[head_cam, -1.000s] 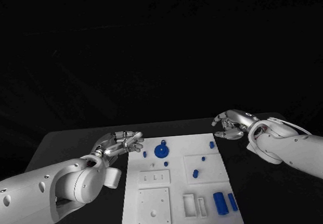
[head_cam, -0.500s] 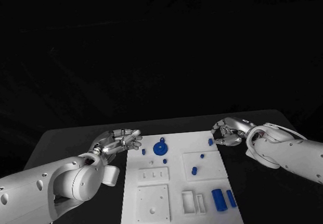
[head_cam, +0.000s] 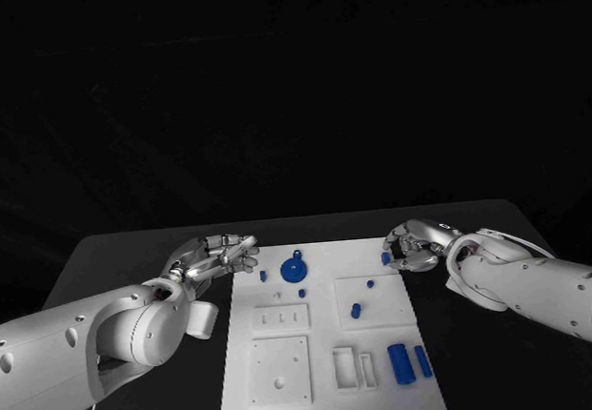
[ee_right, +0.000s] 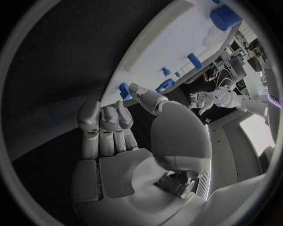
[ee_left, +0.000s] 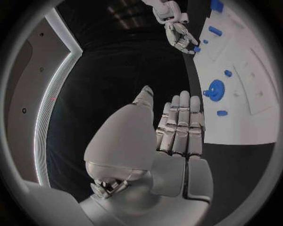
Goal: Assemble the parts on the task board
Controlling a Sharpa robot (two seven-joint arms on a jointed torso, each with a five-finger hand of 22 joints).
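Observation:
The white task board (head_cam: 329,355) lies in the middle of the table. On its far part lie a blue gear (head_cam: 294,268), a small peg (head_cam: 263,276) and a small blue piece (head_cam: 384,258) by the right edge. My right hand (head_cam: 417,245) hovers at that edge with its fingertips right beside the small blue piece (ee_right: 124,90); nothing is in its grasp. At the board's far left corner is my left hand (head_cam: 215,254), its fingers (ee_left: 179,127) straight and side by side, holding nothing. The gear (ee_left: 214,89) lies just past them.
Two blue cylinders (head_cam: 401,363) lie at the board's near right, next to a white slotted block (head_cam: 350,371). Two more small blue parts (head_cam: 357,310) sit on a raised square at mid right. Black table (head_cam: 135,256) surrounds the board.
My right hand has moved left and slightly down to the board's far right edge, closing on the small blue piece. The left hand has hardly moved.

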